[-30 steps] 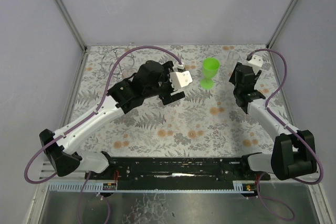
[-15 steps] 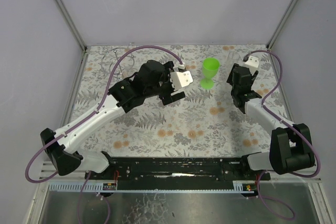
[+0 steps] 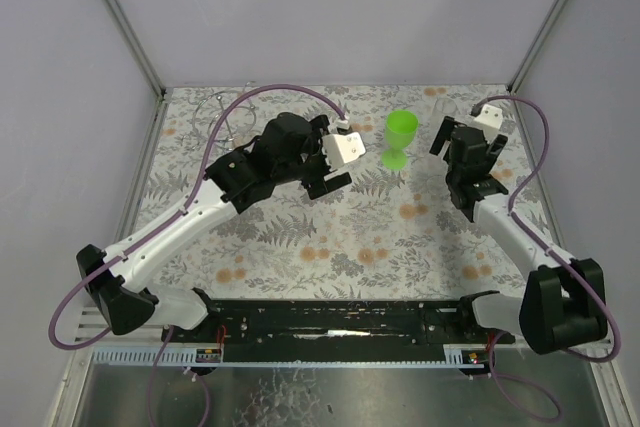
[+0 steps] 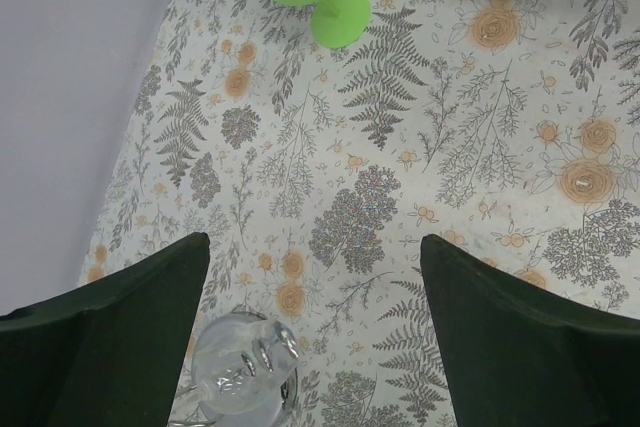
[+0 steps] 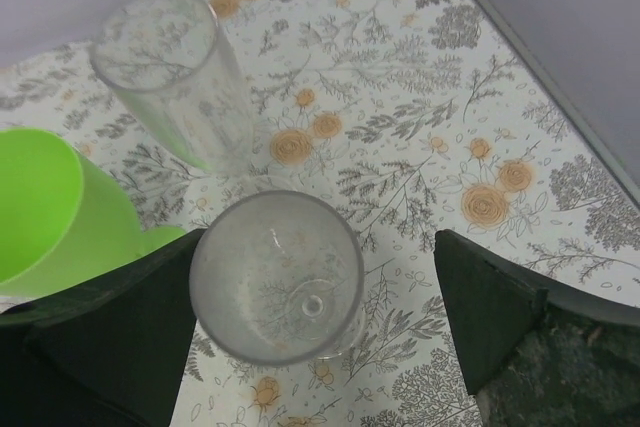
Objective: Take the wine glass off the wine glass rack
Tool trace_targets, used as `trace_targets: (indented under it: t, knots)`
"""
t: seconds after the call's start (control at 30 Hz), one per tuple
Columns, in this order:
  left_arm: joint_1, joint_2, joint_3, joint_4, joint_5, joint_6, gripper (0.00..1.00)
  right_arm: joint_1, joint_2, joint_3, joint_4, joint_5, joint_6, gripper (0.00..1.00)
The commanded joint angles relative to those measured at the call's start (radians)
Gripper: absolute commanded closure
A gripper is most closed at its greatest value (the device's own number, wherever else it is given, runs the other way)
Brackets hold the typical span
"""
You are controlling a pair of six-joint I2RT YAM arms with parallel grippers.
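Wine glass (image 5: 275, 277) stands upright on the desk (image 5: 500, 117), straddled by the right gripper (image 5: 305, 332), which is spread wide and grips nothing. The wine glass rack (image 3: 215, 115) sits well apart, back beyond the left gripper (image 4: 315, 337), also spread and empty. The rack looks bare, though faint from above. Seems the let-go stage, so next calls for a straight rise, clear of tumbler (image 5: 170, 77) and green goblet (image 5: 50, 217) just ahead. No writing readable
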Motion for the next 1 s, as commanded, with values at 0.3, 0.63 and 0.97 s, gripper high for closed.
trace_targets:
  t: [0.3, 0.63, 0.97]
  knots:
    - [0.178, 0.05, 0.24, 0.011, 0.103, -0.23, 0.12, 0.007, -0.199, 0.368, -0.265, -0.17, -0.038, 0.01]
    - [0.545, 0.153, 0.428, -0.044, 0.263, -0.518, 0.02, 0.067, 0.159, 0.758, -0.363, -0.911, 0.275, 0.01]
    - [0.837, 0.118, 0.341, -0.033, 0.382, -0.681, 0.0, 0.312, 0.428, 0.893, -0.322, -1.06, 0.493, 0.03]
